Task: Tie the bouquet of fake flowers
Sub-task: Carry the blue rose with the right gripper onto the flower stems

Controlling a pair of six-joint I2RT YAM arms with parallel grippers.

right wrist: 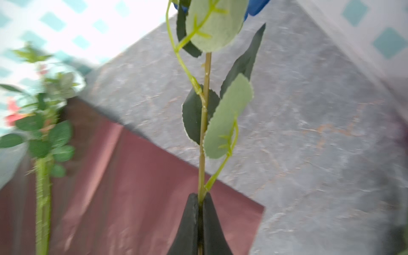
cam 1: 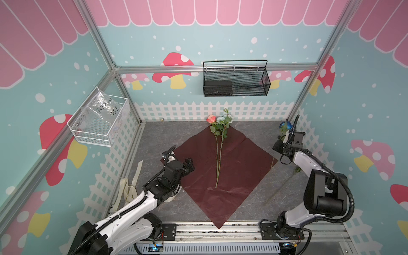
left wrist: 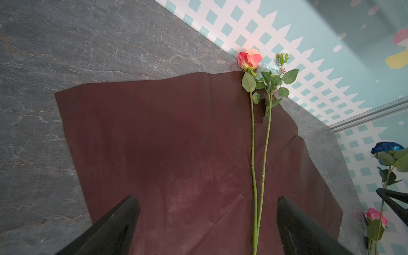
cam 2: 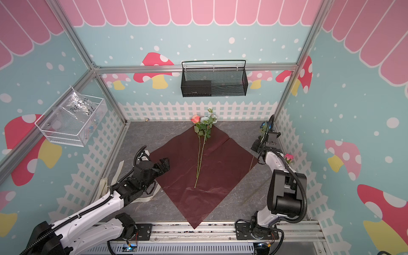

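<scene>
Stems are where I would take hold: thin, wiry plastic, light and springy, while the cloth leaves crush and the blooms are best left alone. My right fingers (right wrist: 189,223) are pinched tight on the stem (right wrist: 207,66) of the deep blue rose (cam 1: 286,125), just below its lowest leaves, with the bloom raised near the far right corner. I cannot tell whether its lower end is clear of the worktop (cam 1: 154,136). I judge the long tail below that grip will swing, so slow moves suit it.

The salmon-orange rose (cam 1: 211,119) and pale blue-white cluster (cam 1: 222,119) lie side by side along the middle of the red wrapping paper (cam 1: 238,167), heads past its far corner. The pink rose (cam 2: 288,157) sits by the right wall, beside the right arm. My left fingers (left wrist: 114,227) are spread wide and empty over the paper's left corner. The paper looks thin and slick, so I expect it to crease and slide easily.
</scene>
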